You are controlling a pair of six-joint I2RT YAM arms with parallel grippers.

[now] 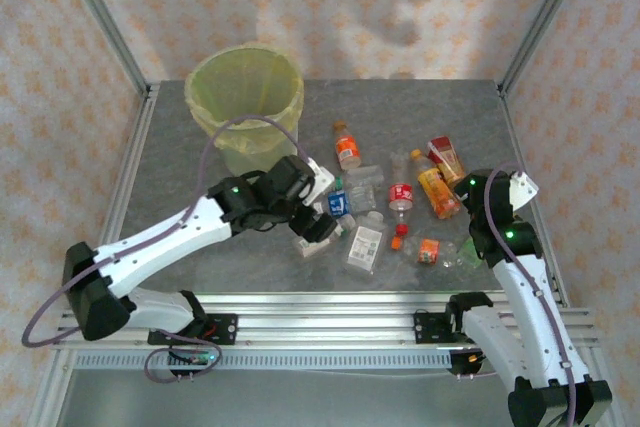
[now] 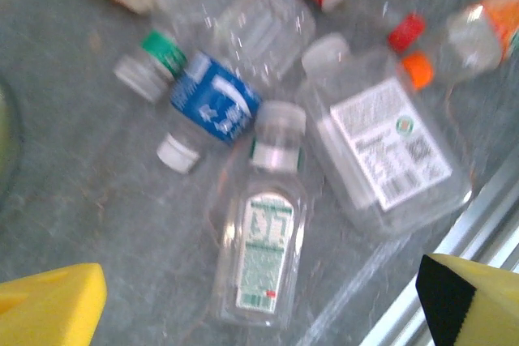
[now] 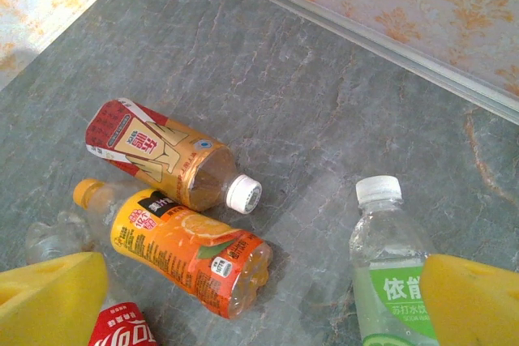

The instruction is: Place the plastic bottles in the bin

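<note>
Bin [image 1: 215,82], round, bucket-shaped and lined with a translucent yellow-green plastic bag, stood upright at the far left of the grey stone-patterned surface [image 1: 170,187]. Just to its right, the left gripper [image 2: 259,305] hung released. Its yellow fingertips [image 2: 49,305] were spread wide and grasped nothing, above a clear plastic bottle with a green-and-white label [image 2: 263,257] lying on its side. A blue-labelled clear plastic bottle [image 2: 215,107] lay just beside that bottle's cap, and a flat clear plastic bottle with a white printed label [image 2: 389,147] lay on its other side. Farther right, in the overhead view, were an orange-labelled bottle with an orange cap [image 1: 346,147], a red-labelled cola bottle [image 1: 401,195] and a small orange-labelled bottle [image 1: 428,250]. All these bottles lay on the surface, outside the bin. At the right, the right gripper [image 3: 259,297] was likewise released, its yellow fingers [image 3: 53,297] wide apart and holding nothing. It hung over a red-and-gold bottle with a white cap [image 3: 154,151], an orange juice bottle [image 3: 186,253] just beside it, and a green-labelled clear bottle [image 3: 389,281] apart from both.
</note>
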